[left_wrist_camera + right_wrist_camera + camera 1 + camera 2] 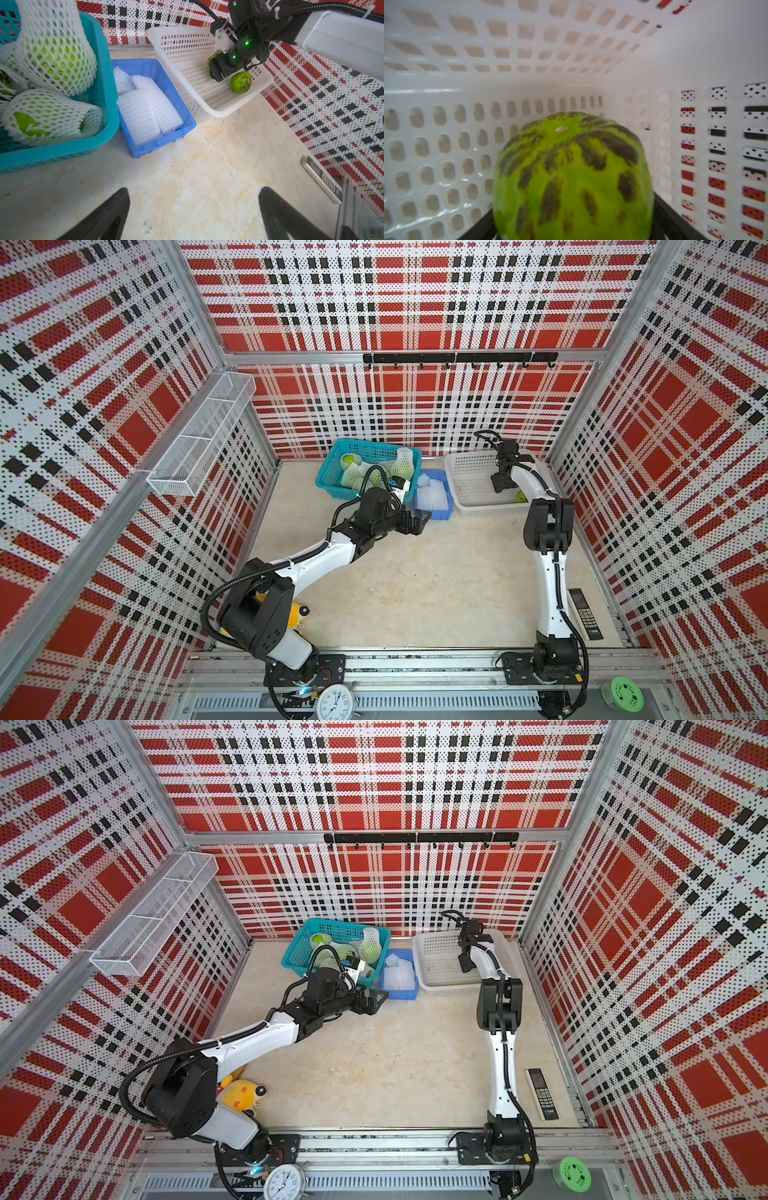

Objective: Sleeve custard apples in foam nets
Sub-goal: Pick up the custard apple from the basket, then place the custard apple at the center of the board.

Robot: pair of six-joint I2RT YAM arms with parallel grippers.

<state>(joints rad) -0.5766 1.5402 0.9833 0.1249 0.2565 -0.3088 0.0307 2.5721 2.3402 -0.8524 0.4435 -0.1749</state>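
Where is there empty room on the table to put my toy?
The bare tabletop between the left arm and right arm is free. Crowded: the back edge, where teal basket, blue bin and white basket sit side by side.

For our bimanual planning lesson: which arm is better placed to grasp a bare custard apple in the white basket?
Right. The right end effector is inside the white basket, jaws either side of a custard apple. The left end effector hovers open outside it.

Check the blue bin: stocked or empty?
Stocked: the blue bin holds several flattened white foam nets, piled loosely.
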